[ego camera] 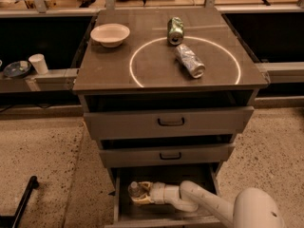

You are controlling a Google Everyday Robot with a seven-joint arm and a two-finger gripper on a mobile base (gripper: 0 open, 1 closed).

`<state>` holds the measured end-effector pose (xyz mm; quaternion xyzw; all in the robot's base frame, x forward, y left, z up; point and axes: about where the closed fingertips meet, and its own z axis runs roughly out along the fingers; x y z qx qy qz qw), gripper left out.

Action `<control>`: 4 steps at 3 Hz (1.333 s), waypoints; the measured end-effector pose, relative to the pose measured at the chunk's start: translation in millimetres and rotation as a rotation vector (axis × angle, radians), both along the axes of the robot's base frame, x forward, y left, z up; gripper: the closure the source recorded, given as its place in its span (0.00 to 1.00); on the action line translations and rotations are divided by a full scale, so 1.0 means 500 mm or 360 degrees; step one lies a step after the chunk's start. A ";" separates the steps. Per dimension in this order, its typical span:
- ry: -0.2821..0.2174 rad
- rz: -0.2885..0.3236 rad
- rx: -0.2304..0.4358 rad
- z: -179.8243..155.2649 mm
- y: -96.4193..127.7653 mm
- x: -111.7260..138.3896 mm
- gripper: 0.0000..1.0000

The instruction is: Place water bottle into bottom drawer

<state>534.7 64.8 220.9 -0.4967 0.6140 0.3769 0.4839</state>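
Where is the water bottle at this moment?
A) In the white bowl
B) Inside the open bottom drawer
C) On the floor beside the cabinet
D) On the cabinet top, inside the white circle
B: the water bottle sits in the left part of the open bottom drawer, where the gripper reaches in and lets it go.

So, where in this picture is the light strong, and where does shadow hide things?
Camera view: the cabinet top is evenly lit, with a bright white ring around the crushed can; the bottom drawer lies in shadow under the upper drawers, so the gripper at the water bottle inside it looks dim.
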 end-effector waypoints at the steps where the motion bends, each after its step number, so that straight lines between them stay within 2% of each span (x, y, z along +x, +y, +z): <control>1: -0.0002 0.0001 -0.0012 -0.026 0.005 -0.001 0.36; 2: -0.0002 0.0000 -0.0012 -0.027 0.005 -0.001 0.11; 3: -0.0002 0.0001 -0.0012 -0.027 0.005 -0.001 0.00; 4: -0.0002 0.0001 -0.0012 -0.027 0.005 -0.001 0.00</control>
